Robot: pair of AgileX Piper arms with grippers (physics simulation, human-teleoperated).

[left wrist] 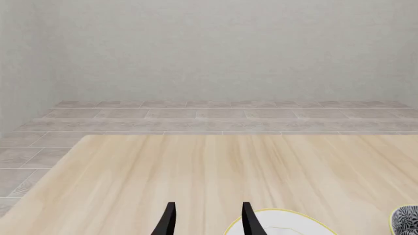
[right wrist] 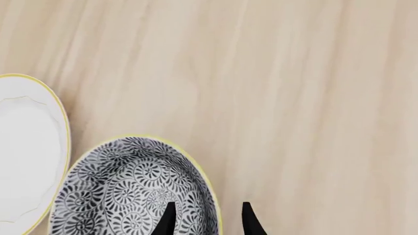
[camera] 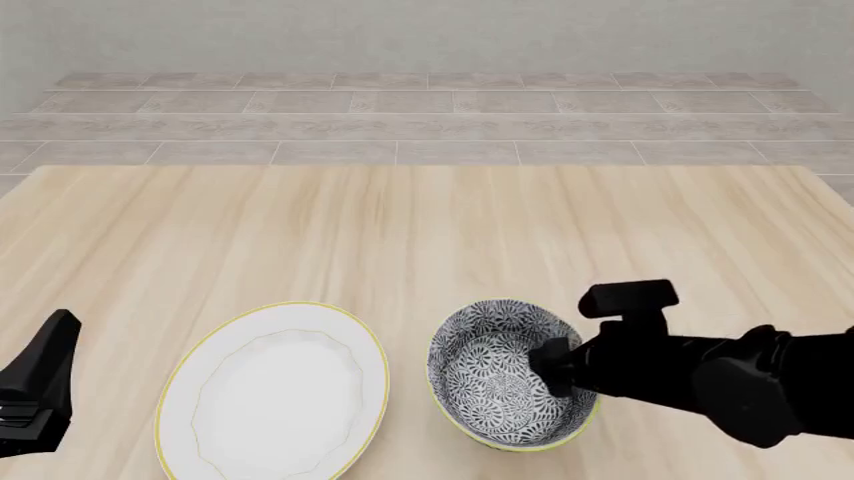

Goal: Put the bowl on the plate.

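On table, bowl beside plate, right claw straddling rim

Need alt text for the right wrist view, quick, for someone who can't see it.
The right pincer straddles the rim of the patterned bowl, one finger inside and one outside. The white plate lies beside the bowl, apart from it, on the wooden table.

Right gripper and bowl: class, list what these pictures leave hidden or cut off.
- Right gripper: whether its fingers touch the bowl's rim; front view, the arm covers it; wrist view, the edge cuts the fingers behind the tips.
- Plate: near rim, cut off by the front view's edge.
- Left gripper: only the finger ends show.
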